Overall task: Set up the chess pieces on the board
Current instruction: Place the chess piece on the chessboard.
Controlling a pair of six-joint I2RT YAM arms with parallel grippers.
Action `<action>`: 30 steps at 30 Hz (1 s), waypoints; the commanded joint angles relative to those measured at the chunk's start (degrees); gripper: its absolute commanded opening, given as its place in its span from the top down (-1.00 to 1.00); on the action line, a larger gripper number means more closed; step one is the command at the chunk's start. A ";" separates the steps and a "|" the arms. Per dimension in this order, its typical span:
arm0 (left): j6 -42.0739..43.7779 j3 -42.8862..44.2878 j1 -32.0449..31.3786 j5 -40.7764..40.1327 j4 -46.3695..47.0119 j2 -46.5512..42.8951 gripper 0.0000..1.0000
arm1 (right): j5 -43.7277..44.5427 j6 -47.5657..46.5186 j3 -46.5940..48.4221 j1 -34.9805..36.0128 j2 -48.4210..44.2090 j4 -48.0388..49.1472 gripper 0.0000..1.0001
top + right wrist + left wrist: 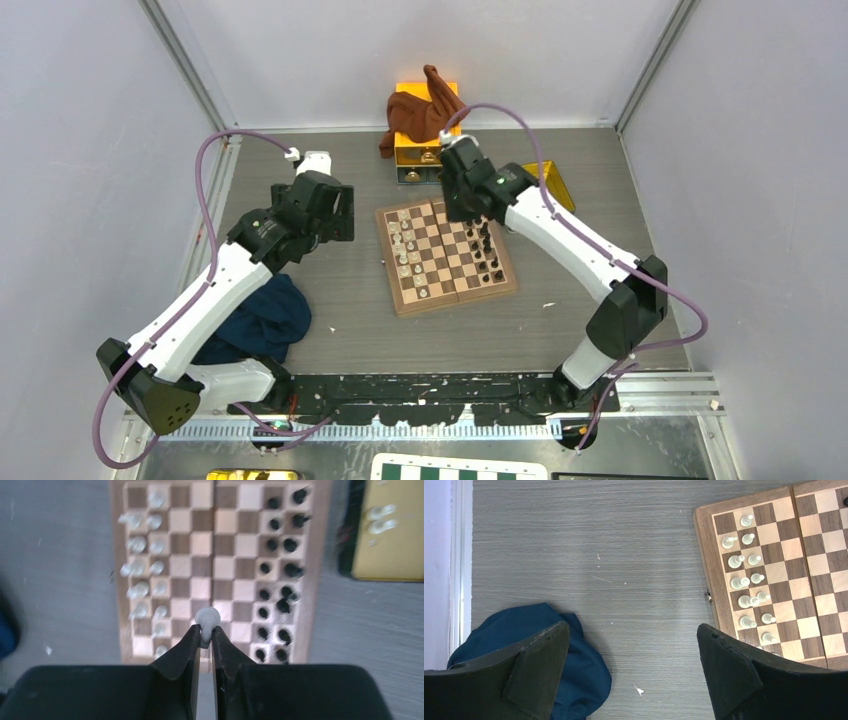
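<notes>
Blurred mid-frame: right gripper (205,630) pinching a white chess piece (207,616) above the board (202,545); left gripper (633,627) gaping, cropped at bottom edge.

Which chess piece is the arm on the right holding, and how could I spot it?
Find the wooden chessboard in the middle of the grey table; the right arm's tool hangs over it. A small round-topped white piece sits pinched between its two black tips, whereas most other white pieces stand in two rows on squares.
</notes>
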 commanded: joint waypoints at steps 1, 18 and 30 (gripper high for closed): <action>-0.68 1.04 0.49 -0.57 0.28 -1.94 -0.98 | -2.80 1.92 -2.60 6.56 -4.84 -1.39 0.98; -2.48 -0.13 0.75 -3.00 -2.05 -5.20 -0.98 | -11.34 -0.07 -4.10 19.29 3.64 0.07 0.98; -2.40 -0.86 0.90 -2.90 -2.36 -5.86 -0.98 | -9.01 -1.00 -6.36 19.62 8.63 5.17 0.98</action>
